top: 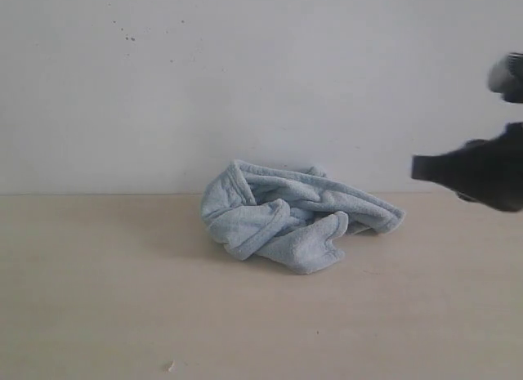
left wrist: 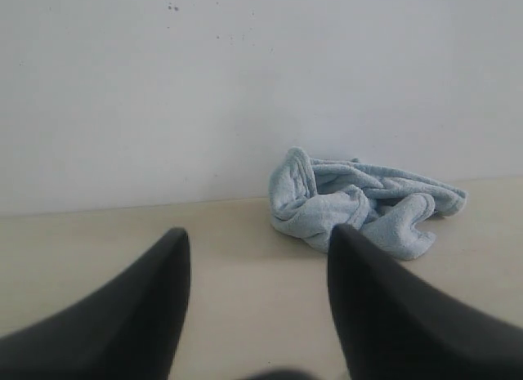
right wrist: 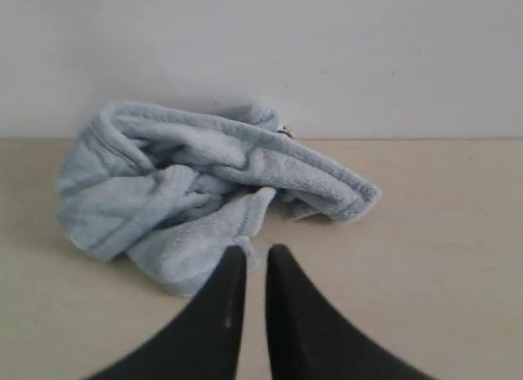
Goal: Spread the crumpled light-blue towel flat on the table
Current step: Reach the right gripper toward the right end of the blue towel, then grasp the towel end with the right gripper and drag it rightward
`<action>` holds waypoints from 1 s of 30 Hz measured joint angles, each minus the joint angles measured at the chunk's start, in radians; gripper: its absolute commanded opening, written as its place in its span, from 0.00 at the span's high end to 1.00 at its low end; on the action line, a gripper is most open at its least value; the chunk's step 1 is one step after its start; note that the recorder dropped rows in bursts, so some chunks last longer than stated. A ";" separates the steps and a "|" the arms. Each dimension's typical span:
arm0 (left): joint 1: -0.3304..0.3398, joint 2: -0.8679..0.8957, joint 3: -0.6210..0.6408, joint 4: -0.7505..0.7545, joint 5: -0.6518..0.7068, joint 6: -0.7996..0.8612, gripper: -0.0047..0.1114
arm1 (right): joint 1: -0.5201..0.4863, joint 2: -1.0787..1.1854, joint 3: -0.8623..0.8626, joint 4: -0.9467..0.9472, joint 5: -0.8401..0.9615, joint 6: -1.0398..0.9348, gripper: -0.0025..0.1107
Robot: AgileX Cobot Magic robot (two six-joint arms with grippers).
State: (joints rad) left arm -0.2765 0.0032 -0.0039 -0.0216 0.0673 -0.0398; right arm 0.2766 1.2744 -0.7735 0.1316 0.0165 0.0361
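The crumpled light-blue towel (top: 294, 225) lies in a heap on the beige table (top: 122, 298), close to the white wall. My right gripper (top: 418, 167) hovers to the right of the towel, well above its top and apart from it. In the right wrist view its fingertips (right wrist: 257, 249) stand a narrow gap apart with nothing between them, just short of the towel's (right wrist: 204, 192) near fold. My left gripper (left wrist: 260, 233) is half open and empty over bare table. From there the towel (left wrist: 359, 204) lies further off, beyond one fingertip. The left gripper is out of the exterior view.
A white wall (top: 245, 86) with a few small dark specks rises right behind the towel. Bare tabletop stretches to the left and in front of the heap. A tiny light fleck (top: 170, 366) lies near the front edge.
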 measured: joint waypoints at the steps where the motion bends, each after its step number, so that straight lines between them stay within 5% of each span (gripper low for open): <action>1: 0.000 0.000 0.000 0.000 0.000 0.000 0.54 | -0.011 0.070 -0.075 0.000 0.044 -0.036 0.55; 3: 0.000 0.000 0.000 0.000 0.000 0.000 0.54 | -0.039 0.230 -0.257 0.000 0.159 -0.110 0.43; 14: 0.000 0.000 0.000 0.000 0.000 0.000 0.54 | -0.103 0.837 -0.997 0.014 0.685 -0.421 0.49; 20: 0.000 0.000 0.000 0.000 0.000 0.000 0.54 | -0.128 1.012 -1.197 0.057 0.814 -0.512 0.49; 30: 0.000 0.000 0.000 0.000 0.000 0.000 0.54 | -0.219 1.129 -1.278 0.186 0.819 -0.670 0.49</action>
State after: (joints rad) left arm -0.2765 0.0032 -0.0039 -0.0216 0.0673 -0.0398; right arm 0.0576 2.4033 -2.0517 0.3173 0.8355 -0.6341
